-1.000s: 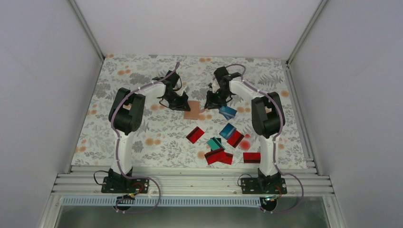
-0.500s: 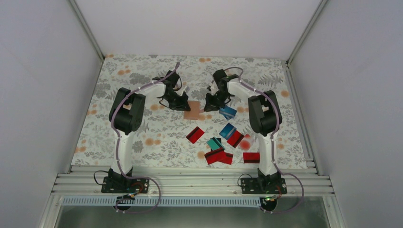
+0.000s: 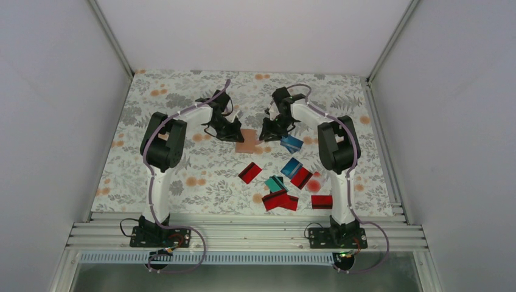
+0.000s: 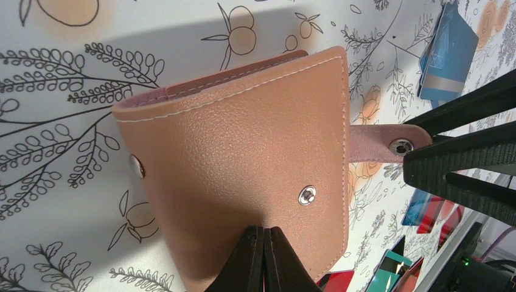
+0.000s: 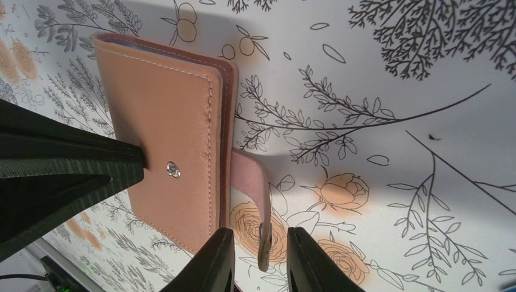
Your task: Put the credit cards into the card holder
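Note:
The tan card holder (image 3: 246,141) lies closed on the floral cloth between both grippers. My left gripper (image 4: 264,234) is shut, its joined tips resting on the holder's cover (image 4: 243,140) just below the snap stud. My right gripper (image 5: 260,243) stands a little open around the holder's pink strap (image 5: 252,182). The strap's snap end hangs between the fingers with a gap on each side. Loose credit cards lie nearer the arm bases: a blue one (image 3: 292,143) by the right gripper, red ones (image 3: 249,173) (image 3: 322,201), a teal one (image 3: 275,184).
More red and blue cards (image 3: 296,172) overlap in a loose cluster at centre front, with a red pair (image 3: 280,201) near the table's front rail. White walls and metal frame rails (image 3: 380,140) close in the cloth on the left, right and back.
The right gripper's fingers have parted slightly from the strap, and the right wrist has shifted a little. The left gripper and the card holder stay put.

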`<control>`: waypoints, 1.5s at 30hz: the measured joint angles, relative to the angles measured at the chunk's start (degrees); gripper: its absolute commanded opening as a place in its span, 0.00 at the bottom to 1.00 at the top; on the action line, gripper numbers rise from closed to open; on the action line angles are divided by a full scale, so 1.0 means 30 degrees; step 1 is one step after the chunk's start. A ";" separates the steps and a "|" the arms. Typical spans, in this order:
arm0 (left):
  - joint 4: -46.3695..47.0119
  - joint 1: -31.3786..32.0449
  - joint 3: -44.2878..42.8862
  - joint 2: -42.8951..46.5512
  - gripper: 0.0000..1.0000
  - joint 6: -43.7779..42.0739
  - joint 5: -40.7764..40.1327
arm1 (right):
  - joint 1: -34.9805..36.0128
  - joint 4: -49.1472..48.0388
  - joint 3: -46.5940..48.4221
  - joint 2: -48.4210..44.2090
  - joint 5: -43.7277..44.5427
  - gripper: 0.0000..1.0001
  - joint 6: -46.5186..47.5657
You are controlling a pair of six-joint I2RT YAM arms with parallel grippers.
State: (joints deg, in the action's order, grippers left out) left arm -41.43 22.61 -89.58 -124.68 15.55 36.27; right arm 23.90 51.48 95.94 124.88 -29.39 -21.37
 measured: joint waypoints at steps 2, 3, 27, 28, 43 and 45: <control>-0.0015 0.0000 -0.0007 -0.0015 0.02 -0.0007 0.0000 | 0.0000 -0.0007 0.0029 0.0000 0.0007 0.17 -0.0007; -0.0036 0.0000 -0.0036 -0.0029 0.02 -0.0007 0.0015 | -0.0007 0.0000 0.0029 0.0000 0.0015 0.15 -0.0007; -0.0182 -0.0022 -0.0197 -0.0160 0.02 -0.0007 0.0146 | -0.0007 0.0226 0.0240 -0.0073 0.0670 0.04 0.0000; -0.0175 -0.0022 -0.0197 -0.0160 0.02 -0.0007 0.0146 | -0.0007 0.0219 0.0240 -0.0073 0.0670 0.04 0.0007; -0.0175 -0.0036 -0.0197 -0.0175 0.02 0.0022 0.0182 | -0.0007 -0.0007 0.0022 -0.0408 -0.0146 0.04 -0.0073; -0.0175 -0.0036 -0.0197 -0.0175 0.02 0.0022 0.0182 | 0.0000 -0.0197 0.0029 -0.0459 -0.0583 0.04 -0.0138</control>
State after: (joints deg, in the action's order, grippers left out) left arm -41.95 22.50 -90.17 -125.21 15.62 36.82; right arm 23.90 50.89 96.03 123.50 -31.14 -21.78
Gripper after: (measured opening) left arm 0.025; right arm 0.043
